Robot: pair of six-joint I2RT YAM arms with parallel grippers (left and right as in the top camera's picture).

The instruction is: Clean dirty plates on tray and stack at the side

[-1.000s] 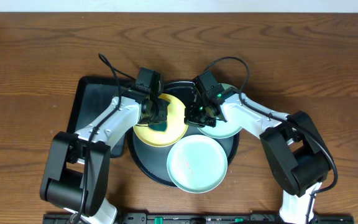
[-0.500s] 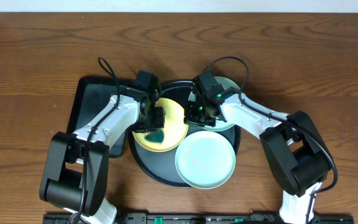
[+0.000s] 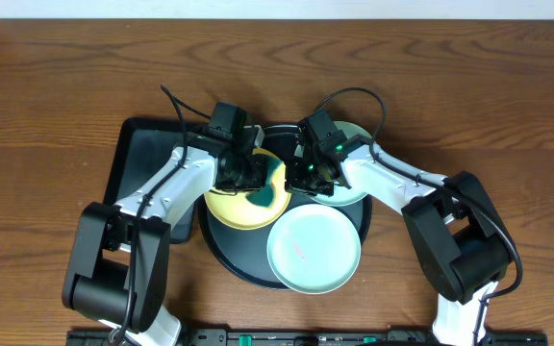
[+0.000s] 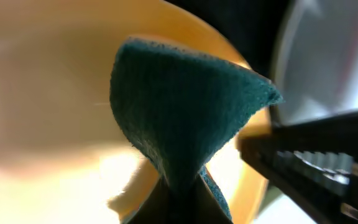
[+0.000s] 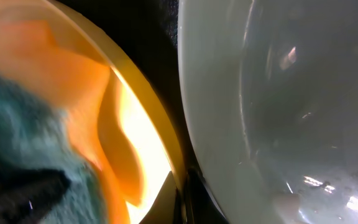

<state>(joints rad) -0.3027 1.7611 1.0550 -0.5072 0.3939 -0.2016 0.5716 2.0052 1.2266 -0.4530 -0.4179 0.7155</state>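
Note:
The pale yellow plate [image 3: 231, 205] lies on the left of the round black tray [image 3: 240, 270]. My left gripper [image 3: 249, 174] is shut on a teal sponge [image 3: 270, 187] that presses on the plate's right part; the sponge [image 4: 185, 112] fills the left wrist view over the yellow plate [image 4: 42, 93]. My right gripper [image 3: 308, 179] is shut on the yellow plate's rim [image 5: 148, 106], one finger on each side of it. One mint plate [image 3: 314, 248] lies at the tray's front right. The other mint plate [image 3: 352, 188] lies under my right arm and shows in the right wrist view [image 5: 278, 93].
A rectangular black tray [image 3: 144, 159] lies left of the round tray, under my left arm. Brown wooden tabletop [image 3: 56, 106] surrounds both trays. The two arms' cables arch above the wrists.
My left gripper has swept the sponge across the yellow plate, first toward the front left, then to its right side. The front mint plate has shifted slightly right. The right gripper has held still.

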